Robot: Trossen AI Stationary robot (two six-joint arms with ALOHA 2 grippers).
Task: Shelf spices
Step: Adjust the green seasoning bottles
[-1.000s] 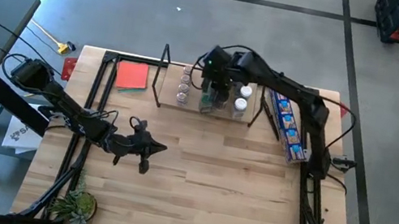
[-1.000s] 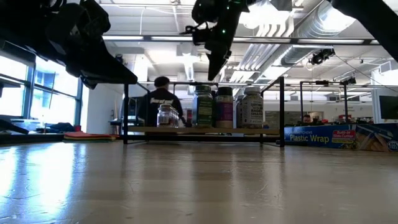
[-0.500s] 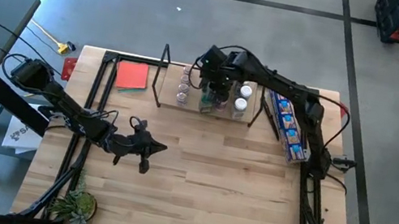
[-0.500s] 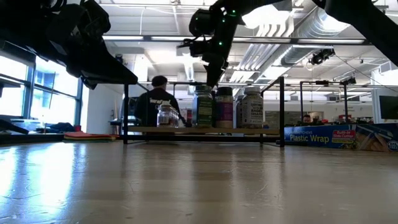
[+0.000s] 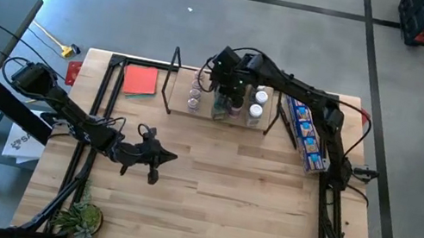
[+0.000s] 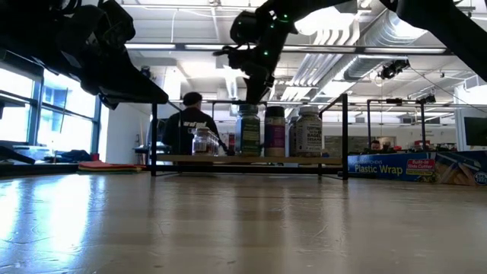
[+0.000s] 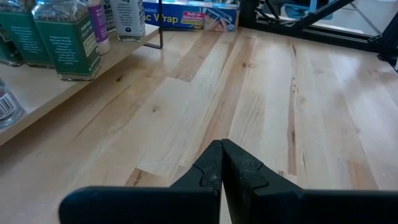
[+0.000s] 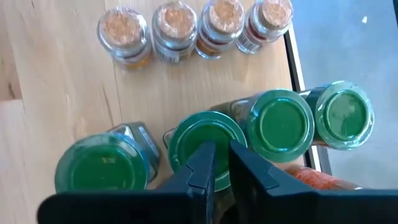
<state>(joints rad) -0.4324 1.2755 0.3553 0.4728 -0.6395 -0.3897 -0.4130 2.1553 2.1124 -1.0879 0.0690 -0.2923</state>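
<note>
The shelf [image 5: 205, 111], a low light-wood rack with black uprights, stands at the table's far side. On it stand the spices: jars with green lids [image 8: 280, 124] and a row of small clear jars [image 8: 174, 28], also in the low view [image 6: 274, 131]. My right gripper [image 8: 222, 163] points steeply down just above one green lid [image 8: 189, 138]. Only a narrow gap separates its fingers, with nothing between them. In the low view its tips [image 6: 251, 97] hang right over the leftmost tall jar [image 6: 248, 131]. My left gripper [image 5: 155, 166] waits shut above the bare table, left of centre. My right gripper comes from above at the top of a green lid [image 8: 189, 138]. Whether its fingertips touch the lid cannot be told. The jar stands upright on the shelf.
A red card [image 5: 140, 80] lies left of the shelf. A long blue plastic-wrap box [image 5: 305, 135] lies right of it. A small plant [image 5: 80, 220] sits at the near left corner. A person [image 6: 190, 122] shows in the room behind. Bare wood lies in front of the shelf.
My right gripper has sunk toward the green-lidded jars and shifted a little toward the table's left, tipping slightly. The jars have stayed in place.
</note>
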